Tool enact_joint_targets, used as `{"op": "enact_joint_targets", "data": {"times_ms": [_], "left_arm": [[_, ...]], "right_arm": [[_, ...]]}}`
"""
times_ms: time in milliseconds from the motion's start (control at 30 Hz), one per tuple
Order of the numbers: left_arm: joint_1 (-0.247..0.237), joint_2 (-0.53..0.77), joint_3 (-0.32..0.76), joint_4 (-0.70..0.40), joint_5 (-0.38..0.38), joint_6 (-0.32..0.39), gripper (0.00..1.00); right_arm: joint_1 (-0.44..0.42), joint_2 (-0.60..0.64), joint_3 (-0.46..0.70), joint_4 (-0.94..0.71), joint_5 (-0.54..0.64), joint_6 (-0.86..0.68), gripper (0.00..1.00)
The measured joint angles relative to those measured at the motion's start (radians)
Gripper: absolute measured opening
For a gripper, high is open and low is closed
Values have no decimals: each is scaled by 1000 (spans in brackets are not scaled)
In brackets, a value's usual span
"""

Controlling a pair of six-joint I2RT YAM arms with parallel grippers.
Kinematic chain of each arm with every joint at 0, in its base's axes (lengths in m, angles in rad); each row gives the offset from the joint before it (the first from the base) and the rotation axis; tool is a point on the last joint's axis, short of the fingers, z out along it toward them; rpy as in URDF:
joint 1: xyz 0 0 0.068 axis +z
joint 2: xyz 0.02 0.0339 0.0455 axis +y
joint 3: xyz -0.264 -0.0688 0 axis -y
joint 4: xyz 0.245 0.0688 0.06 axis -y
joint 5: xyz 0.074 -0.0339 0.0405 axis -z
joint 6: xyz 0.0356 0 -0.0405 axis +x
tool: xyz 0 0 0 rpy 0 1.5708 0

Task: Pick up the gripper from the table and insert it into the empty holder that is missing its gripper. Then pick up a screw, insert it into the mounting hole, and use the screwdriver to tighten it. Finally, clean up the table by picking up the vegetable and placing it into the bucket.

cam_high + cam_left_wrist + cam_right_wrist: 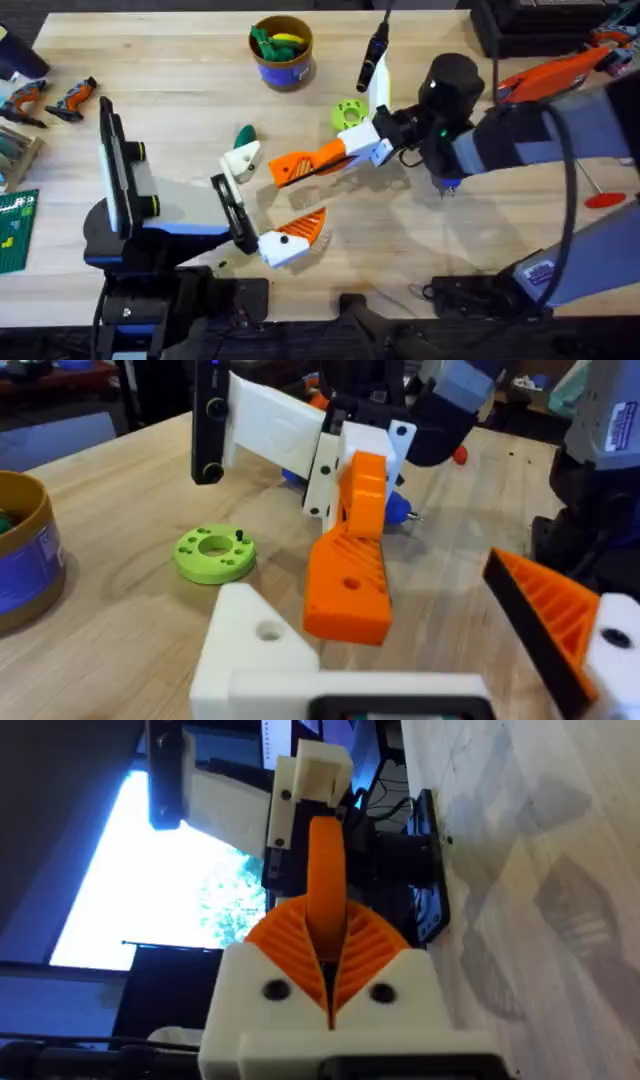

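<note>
The bench (180,90) is pale wood with a fine straight grain and a smooth, faintly sheened finish. The gripper (350,575) is matt orange plastic, partly ribbed on its flat face, and it is pinched in the right claw (345,150), whose white plastic fingers carry ribbed orange pads (365,945). The holder (260,650) on the left claw (270,205) is matt white plastic with a slightly grainy look. The lime-green disc (215,552) is matt plastic too. Near the far edge, the bucket (283,62) has a glossy blue wall and a dull tan rim. The vegetable (245,135) looks smooth and dark green.
</note>
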Motion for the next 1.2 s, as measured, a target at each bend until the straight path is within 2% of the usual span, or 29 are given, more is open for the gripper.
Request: {"op": "enact_joint_targets", "data": {"times_ms": [100, 167, 400, 633, 1200], "left_arm": [[0, 0, 0, 0, 0, 0, 985], [0, 0, 0, 0, 0, 0, 985], [0, 0, 0, 0, 0, 0, 985], [0, 0, 0, 0, 0, 0, 985], [0, 0, 0, 0, 0, 0, 985]], "right_arm": [[9, 24, 0, 112, -3, 61, 12], [9, 31, 0, 131, -3, 91, 12], [9, 35, 4, 133, -6, 159, 12], [9, 35, 57, 128, -10, 201, 12], [33, 81, 88, 118, -8, 203, 12]]}}
